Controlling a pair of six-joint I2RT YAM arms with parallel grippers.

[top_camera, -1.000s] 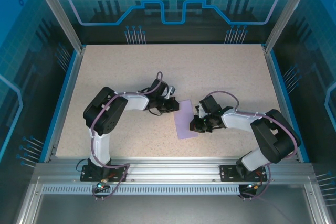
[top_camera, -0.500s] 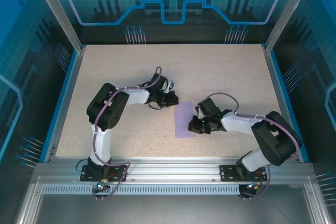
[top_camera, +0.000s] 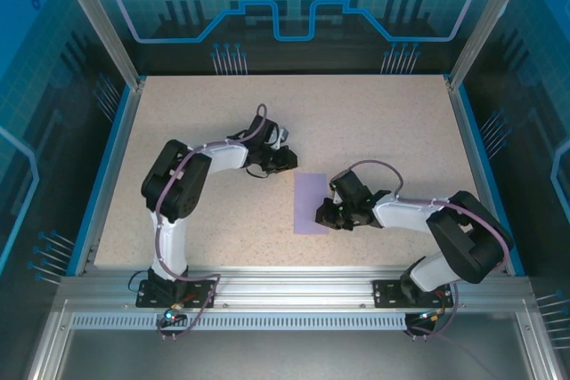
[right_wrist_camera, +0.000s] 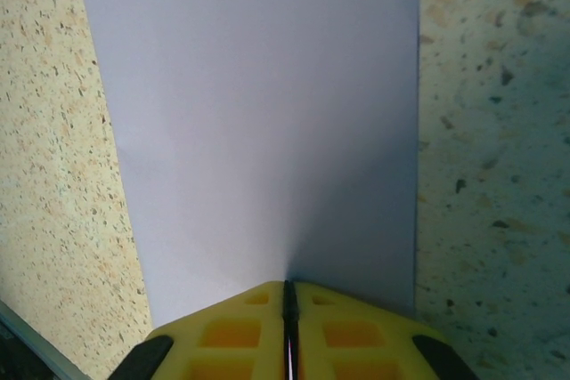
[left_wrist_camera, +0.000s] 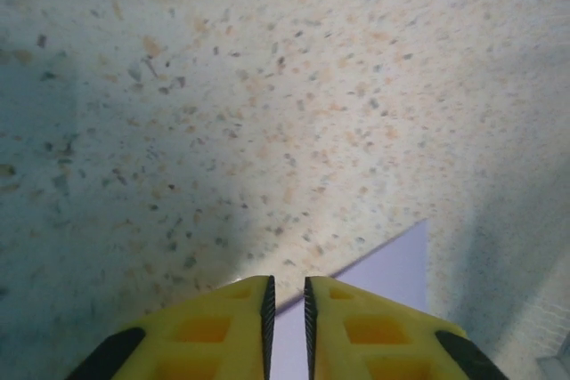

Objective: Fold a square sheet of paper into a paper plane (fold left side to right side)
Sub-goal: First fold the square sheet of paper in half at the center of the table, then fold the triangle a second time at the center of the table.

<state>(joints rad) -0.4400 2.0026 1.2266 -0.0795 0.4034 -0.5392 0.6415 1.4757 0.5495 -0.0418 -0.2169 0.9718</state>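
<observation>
Paper as thin as this lavender-purple sheet (top_camera: 310, 204), flat on the speckled tabletop (top_camera: 383, 122), should be light, limp and crease-prone, best pinched at an edge: the right gripper (top_camera: 325, 214) presses its right edge with jaws together, and the left gripper (top_camera: 287, 160) hangs slightly parted and empty beside its far corner.

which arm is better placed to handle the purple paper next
Right, most likely. The right gripper is at the long edge of the lavender paper, shut and reaching onto it. The left gripper is slightly parted at one corner, mostly over bare table.
</observation>
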